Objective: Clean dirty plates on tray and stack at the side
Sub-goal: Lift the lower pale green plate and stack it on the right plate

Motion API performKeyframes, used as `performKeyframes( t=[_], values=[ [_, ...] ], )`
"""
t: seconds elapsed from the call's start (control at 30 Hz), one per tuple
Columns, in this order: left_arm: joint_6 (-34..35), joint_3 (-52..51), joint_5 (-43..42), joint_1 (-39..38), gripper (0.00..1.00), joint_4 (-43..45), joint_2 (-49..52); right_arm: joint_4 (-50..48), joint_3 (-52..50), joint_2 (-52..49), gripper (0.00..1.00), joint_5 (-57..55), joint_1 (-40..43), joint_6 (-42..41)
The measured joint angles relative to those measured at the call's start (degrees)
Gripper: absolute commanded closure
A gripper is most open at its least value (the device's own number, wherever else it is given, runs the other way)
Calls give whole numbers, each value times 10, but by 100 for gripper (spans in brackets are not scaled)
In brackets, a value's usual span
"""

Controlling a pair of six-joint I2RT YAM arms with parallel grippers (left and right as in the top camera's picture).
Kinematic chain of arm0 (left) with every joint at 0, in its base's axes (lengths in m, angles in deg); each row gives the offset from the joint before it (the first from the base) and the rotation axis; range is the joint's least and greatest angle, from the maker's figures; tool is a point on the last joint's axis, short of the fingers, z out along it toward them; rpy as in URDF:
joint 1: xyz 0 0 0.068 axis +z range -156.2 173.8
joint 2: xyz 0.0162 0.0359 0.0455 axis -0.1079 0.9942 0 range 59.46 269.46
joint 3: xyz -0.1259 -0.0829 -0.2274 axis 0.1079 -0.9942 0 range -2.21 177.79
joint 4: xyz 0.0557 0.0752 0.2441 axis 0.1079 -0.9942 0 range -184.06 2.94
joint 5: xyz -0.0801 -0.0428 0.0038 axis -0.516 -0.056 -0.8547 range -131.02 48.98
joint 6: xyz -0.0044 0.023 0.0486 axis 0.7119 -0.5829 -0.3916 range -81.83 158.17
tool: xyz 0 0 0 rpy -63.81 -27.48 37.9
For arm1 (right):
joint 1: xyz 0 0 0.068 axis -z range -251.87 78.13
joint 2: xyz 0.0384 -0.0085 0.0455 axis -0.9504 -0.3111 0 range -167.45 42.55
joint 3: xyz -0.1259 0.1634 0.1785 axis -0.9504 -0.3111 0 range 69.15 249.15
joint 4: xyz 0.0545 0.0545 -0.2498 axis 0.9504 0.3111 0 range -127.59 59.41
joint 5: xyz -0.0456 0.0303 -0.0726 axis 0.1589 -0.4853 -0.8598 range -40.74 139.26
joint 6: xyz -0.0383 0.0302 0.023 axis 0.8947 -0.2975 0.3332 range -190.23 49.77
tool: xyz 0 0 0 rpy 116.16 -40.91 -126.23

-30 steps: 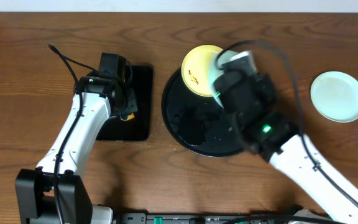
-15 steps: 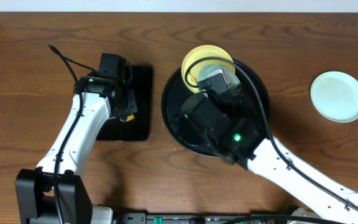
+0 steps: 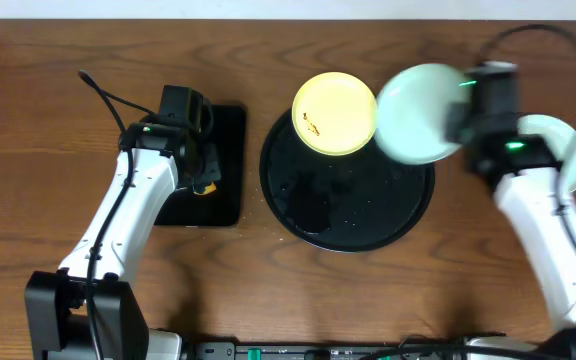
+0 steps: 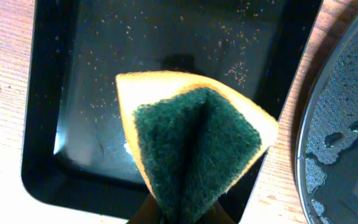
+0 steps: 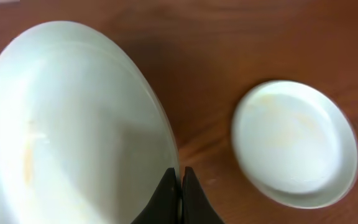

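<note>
My right gripper (image 5: 180,180) is shut on the rim of a pale mint-blue plate (image 3: 416,100) and holds it in the air over the right edge of the round black tray (image 3: 348,215); the plate fills the left of the right wrist view (image 5: 73,124). A pale yellow plate (image 3: 334,113) with small dark smudges lies on the tray's far rim. A second mint-blue plate (image 3: 566,150) lies on the table at the right, seen also in the right wrist view (image 5: 294,143). My left gripper (image 4: 182,214) is shut on a folded green-and-yellow sponge (image 4: 194,140) above the rectangular black tray (image 4: 67,93).
The round tray's floor is wet with droplets (image 3: 313,200). The rectangular black tray (image 3: 223,165) lies left of the round tray. A dark cable (image 3: 103,90) runs along my left arm. The wooden table's far edge is near the top of the overhead view.
My right arm has swung from over the tray to the right, carrying the mint-blue plate toward the plate on the table. The left arm has not moved.
</note>
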Motion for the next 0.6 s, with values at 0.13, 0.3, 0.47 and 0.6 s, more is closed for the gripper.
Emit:
performKeyframes(
  t=[0.13,0.3,0.47,0.6],
  values=[
    [-2,0,0,0,92,3,0,-25,0,-1,99,46,151,-9],
    [-3,0,0,0,92,3,0,-49,0,-21,99,67,284,-15],
    [-3,0,0,0,92,3,0,-52,0,-76,99,102,348,-17],
    [-3,0,0,0,92,3,0,-57,0,-137,99,110,353,-19]
  ],
)
